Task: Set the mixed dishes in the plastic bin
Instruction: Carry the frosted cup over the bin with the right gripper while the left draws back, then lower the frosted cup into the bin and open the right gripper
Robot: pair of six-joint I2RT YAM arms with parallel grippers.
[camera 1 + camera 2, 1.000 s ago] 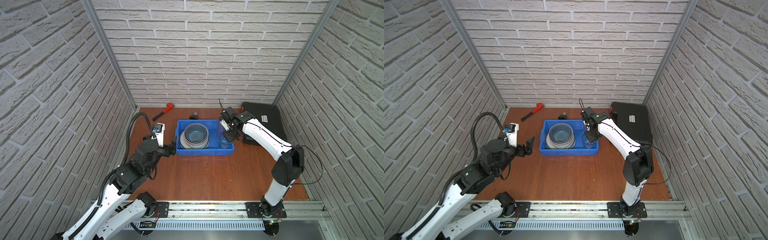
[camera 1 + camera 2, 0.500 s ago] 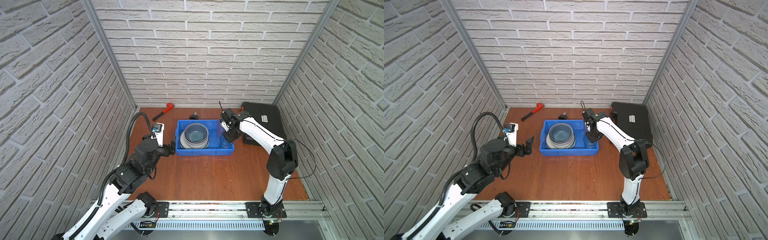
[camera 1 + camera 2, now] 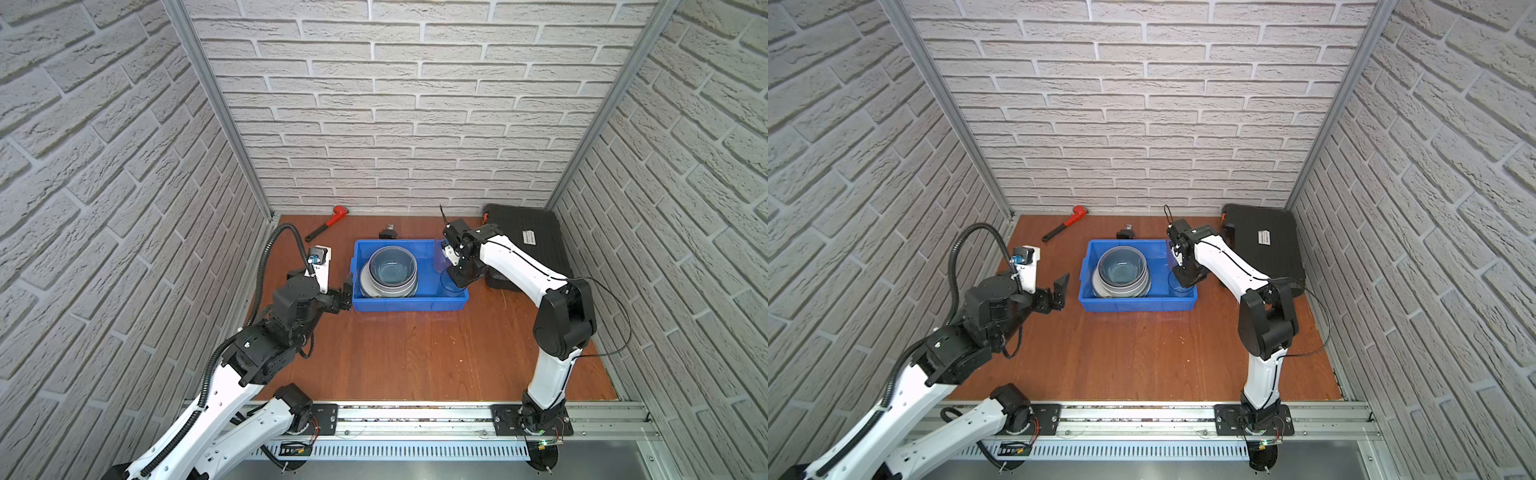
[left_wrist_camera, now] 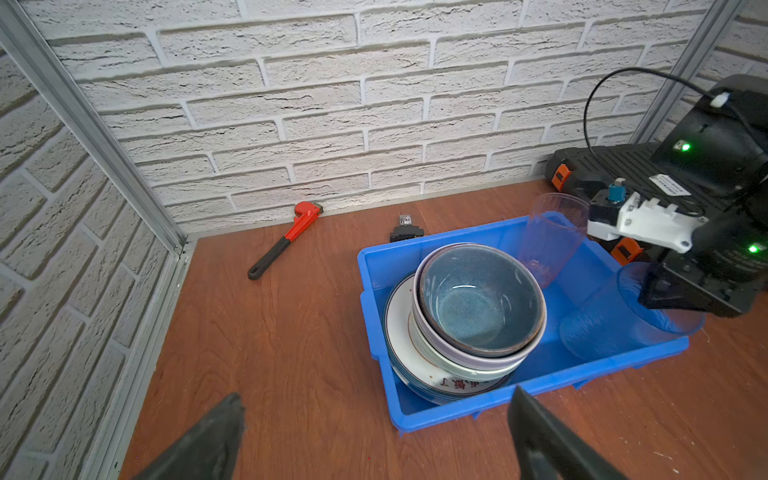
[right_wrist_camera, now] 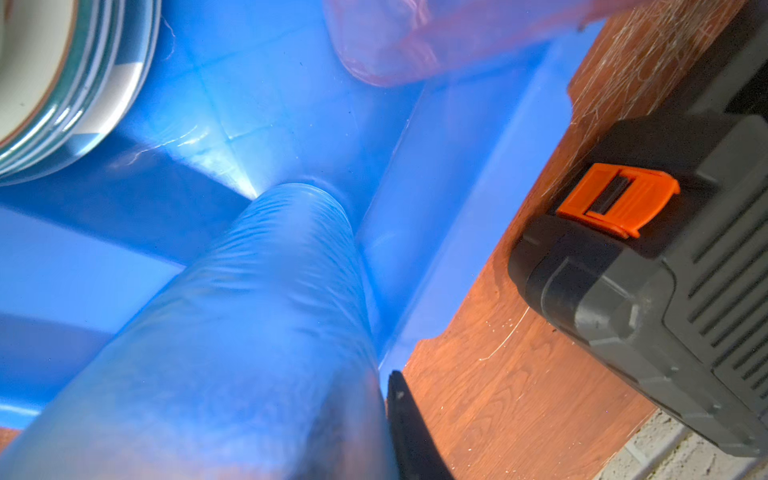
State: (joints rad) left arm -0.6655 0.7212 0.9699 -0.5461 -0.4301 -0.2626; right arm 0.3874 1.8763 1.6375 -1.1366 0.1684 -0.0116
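The plastic bin (image 3: 409,305) (image 3: 1138,305) (image 4: 540,384) holds a stack: a dark blue bowl (image 4: 478,299) (image 3: 392,270) inside a lilac bowl, on a pale green bowl and plates, one of them lettered (image 4: 457,384). A pink tumbler (image 4: 548,237) (image 5: 436,37) leans in the bin's far right corner. A blue tumbler (image 4: 615,324) (image 5: 257,332) (image 3: 1177,286) rests in the near right corner. My right gripper (image 3: 459,278) (image 4: 665,297) straddles its rim, one finger (image 5: 405,415) against the outer wall. My left gripper (image 3: 1061,293) (image 4: 376,399) hangs open and empty beside the bin's left wall.
A red-headed wrench (image 3: 328,224) (image 4: 286,237) lies at the back left by the wall. A black ribbed tool case (image 3: 528,237) (image 5: 665,270) sits close to the right of the bin. A small black object (image 4: 405,230) lies just behind the bin.
The right arm's elbow has swung in toward the bin while its gripper stays over the blue tumbler at the bin's right end. The left arm has not moved.
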